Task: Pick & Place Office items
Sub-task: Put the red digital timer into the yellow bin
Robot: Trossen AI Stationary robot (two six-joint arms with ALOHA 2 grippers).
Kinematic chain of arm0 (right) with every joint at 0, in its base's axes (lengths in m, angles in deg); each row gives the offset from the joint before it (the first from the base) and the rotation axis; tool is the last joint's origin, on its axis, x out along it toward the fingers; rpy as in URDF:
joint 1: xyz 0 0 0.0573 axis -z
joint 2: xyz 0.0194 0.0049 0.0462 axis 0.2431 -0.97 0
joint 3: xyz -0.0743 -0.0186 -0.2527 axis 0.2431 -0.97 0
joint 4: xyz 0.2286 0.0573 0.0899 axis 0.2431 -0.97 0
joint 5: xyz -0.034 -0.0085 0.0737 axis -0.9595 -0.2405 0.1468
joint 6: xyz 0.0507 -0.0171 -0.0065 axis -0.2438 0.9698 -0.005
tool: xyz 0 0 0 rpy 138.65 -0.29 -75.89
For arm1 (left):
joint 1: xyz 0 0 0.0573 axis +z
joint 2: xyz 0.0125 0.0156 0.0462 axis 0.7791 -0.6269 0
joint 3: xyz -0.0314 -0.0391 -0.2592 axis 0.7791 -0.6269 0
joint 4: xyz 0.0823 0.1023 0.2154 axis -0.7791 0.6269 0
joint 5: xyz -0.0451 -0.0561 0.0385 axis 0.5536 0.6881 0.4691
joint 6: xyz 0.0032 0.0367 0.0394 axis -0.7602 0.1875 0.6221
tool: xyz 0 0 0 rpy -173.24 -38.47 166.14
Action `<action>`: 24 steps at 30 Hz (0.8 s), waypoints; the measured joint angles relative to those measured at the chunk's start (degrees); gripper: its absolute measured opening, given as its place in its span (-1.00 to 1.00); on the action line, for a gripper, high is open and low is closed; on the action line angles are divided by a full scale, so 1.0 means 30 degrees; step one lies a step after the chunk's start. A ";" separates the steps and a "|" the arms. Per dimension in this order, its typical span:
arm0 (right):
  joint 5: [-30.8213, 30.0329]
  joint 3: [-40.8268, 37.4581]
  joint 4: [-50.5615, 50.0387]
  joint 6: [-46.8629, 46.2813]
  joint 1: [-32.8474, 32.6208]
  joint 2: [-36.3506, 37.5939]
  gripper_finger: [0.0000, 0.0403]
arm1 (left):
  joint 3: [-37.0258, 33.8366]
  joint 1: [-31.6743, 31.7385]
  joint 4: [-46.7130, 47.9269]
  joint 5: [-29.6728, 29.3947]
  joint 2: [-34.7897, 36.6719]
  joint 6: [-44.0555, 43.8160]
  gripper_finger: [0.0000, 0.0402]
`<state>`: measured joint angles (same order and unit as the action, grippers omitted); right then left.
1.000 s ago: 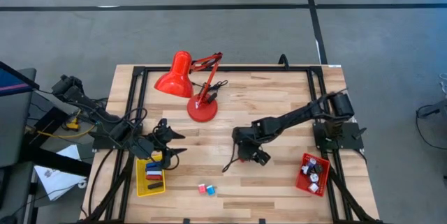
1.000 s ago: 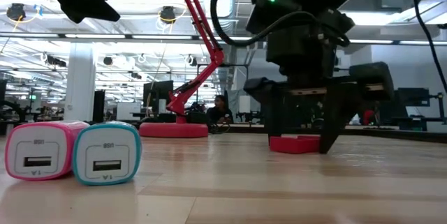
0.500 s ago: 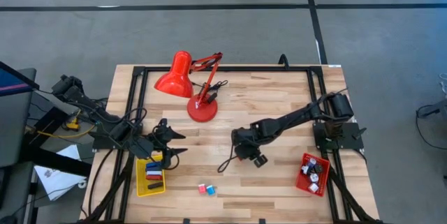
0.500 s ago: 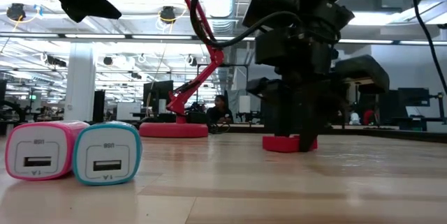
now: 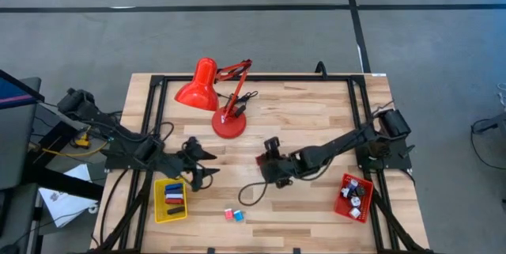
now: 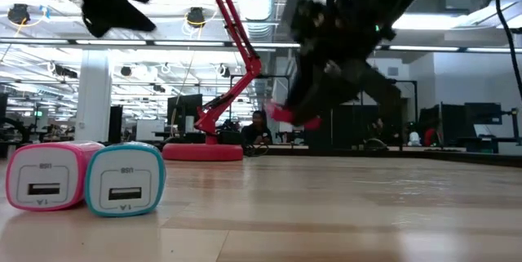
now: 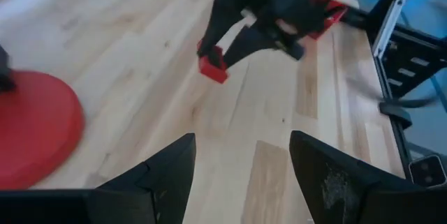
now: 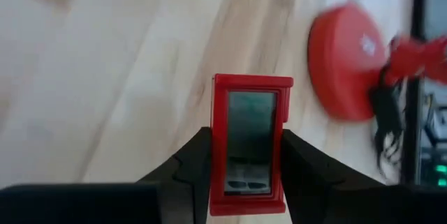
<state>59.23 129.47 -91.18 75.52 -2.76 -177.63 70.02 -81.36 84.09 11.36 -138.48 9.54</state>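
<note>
My right gripper (image 5: 269,161) is shut on a small flat red item with a grey face (image 8: 251,144) near the table's middle. It also shows in the left wrist view (image 7: 211,68) and the low view (image 6: 294,117). My left gripper (image 7: 241,161) is open and empty, above the table right of the yellow tray (image 5: 170,200), which holds blue, red and black items. A pink charger block (image 6: 45,176) and a teal one (image 6: 124,179) stand side by side on the table near its front edge (image 5: 232,215). My right gripper pinches the red item by its two long sides (image 8: 218,175) between its two fingers (image 8: 192,165), on the half nearer the wrist. The far half sticks out beyond the fingertips. The fingers slant down from the table's right side. The item is lifted clear of the table and tilted.
A big red desk lamp (image 5: 213,96) stands at the back, its round base (image 5: 228,125) just behind my right gripper. A red tray (image 5: 353,197) with white and black pieces sits at the right front. A dark cord (image 5: 247,192) curls in the air beside my right gripper.
My right gripper stood open around the red item on the table, shut on it, then lifted it clear and tipped it. It has swung toward the lamp. My left gripper has shifted a little toward the table's right.
</note>
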 joint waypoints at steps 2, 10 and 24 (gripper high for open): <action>-0.0025 0.0390 0.0609 0.0216 -0.0307 0.0010 -0.40 | -0.0020 0.0847 -0.1036 0.0669 -0.0844 -0.0013 0.13; -0.0815 0.1792 0.2028 0.0879 -0.1352 0.0013 -0.40 | -0.0006 0.3844 -0.3301 0.4037 -0.2676 -0.1448 0.13; -0.2055 0.2984 0.3042 0.4325 -0.1562 -0.1621 -0.40 | -0.0035 0.5951 -0.6570 0.7118 -0.4278 -0.2250 0.13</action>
<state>53.06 138.42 -82.05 88.50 -7.45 -182.49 69.92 -63.51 64.38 32.72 -151.31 2.79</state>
